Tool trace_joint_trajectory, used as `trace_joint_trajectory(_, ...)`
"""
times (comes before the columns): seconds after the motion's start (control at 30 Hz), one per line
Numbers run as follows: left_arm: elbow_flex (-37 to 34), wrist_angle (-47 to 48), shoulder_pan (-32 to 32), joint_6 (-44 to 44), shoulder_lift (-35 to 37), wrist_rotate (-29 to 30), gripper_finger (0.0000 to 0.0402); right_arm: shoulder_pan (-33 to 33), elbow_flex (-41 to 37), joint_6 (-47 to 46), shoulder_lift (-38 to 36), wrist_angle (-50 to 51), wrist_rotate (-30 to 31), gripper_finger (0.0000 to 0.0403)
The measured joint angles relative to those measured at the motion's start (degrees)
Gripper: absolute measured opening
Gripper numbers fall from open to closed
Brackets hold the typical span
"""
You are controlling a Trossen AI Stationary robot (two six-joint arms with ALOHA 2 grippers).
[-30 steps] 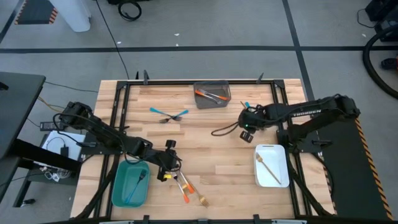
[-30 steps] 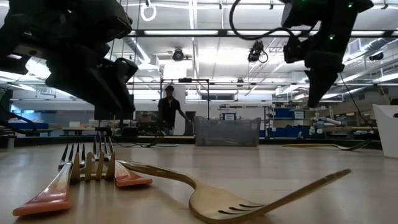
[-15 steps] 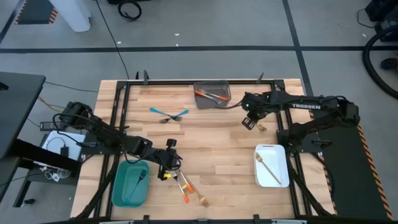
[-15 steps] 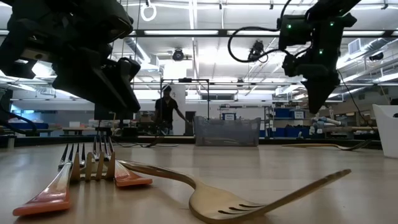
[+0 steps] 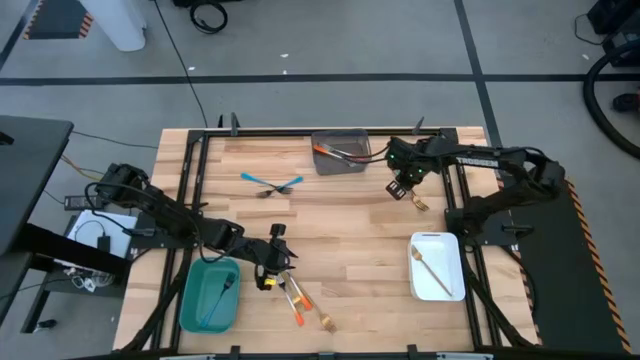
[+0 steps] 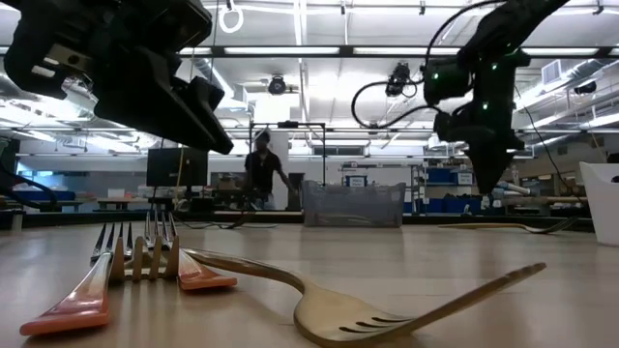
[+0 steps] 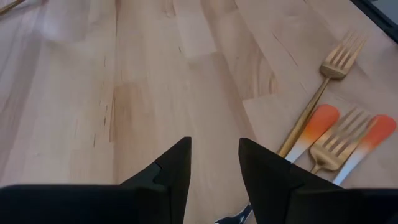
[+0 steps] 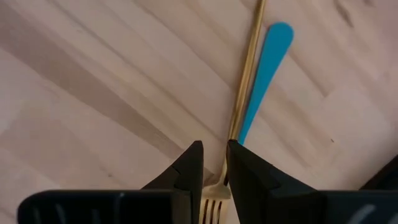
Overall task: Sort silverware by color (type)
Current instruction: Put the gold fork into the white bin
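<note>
Near the front edge lies a pile of silverware (image 5: 298, 302): gold forks (image 7: 331, 70) and orange-handled pieces (image 7: 314, 123) flat on the wood. My left gripper (image 5: 272, 262) stands open just left of the pile, slanting down, nothing between its fingers. My right gripper (image 5: 403, 186) hangs over the far right, pointing down, its fingers a narrow gap apart and clear of the table. Under it lie a gold fork (image 8: 247, 81) and a blue-handled piece (image 8: 268, 68), side by side. Two more blue pieces (image 5: 271, 184) lie crossed at the far left.
A grey bin (image 5: 341, 153) at the far edge holds orange-handled pieces. A teal bin (image 5: 195, 300) at the near left holds one piece. A white bin (image 5: 452, 270) at the near right holds a gold fork. Bare wood lies across the middle.
My right gripper has swung toward the table's far edge and sunk a little, rolling as it went, and now hangs over the gold fork and the blue-handled piece. My left gripper has tipped its fingers up somewhat without shifting place. No silverware has moved.
</note>
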State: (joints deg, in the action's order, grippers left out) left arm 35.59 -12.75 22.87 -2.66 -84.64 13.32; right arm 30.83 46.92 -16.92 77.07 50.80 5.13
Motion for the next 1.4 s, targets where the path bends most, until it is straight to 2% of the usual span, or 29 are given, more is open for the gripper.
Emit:
trace_joint_trajectory(0.4, 0.0, 0.2, 0.0, -0.2, 0.0, 0.0, 0.0142, 2.7, 0.0, 2.1, 8.8, -0.4, 1.1, 0.0078)
trace_joint_trajectory(1.03, 0.0, 1.2, 0.0, -1.2, 0.0, 0.0, 0.0142, 5.5, 0.1, 3.6, 13.6, -1.2, -0.4, 0.0076)
trace_joint_trajectory(1.4, 0.0, 2.0, 0.0, -1.1, 0.0, 0.0, 0.0142, 5.2, 0.0, 3.5, 13.2, -0.8, 0.8, 0.0016)
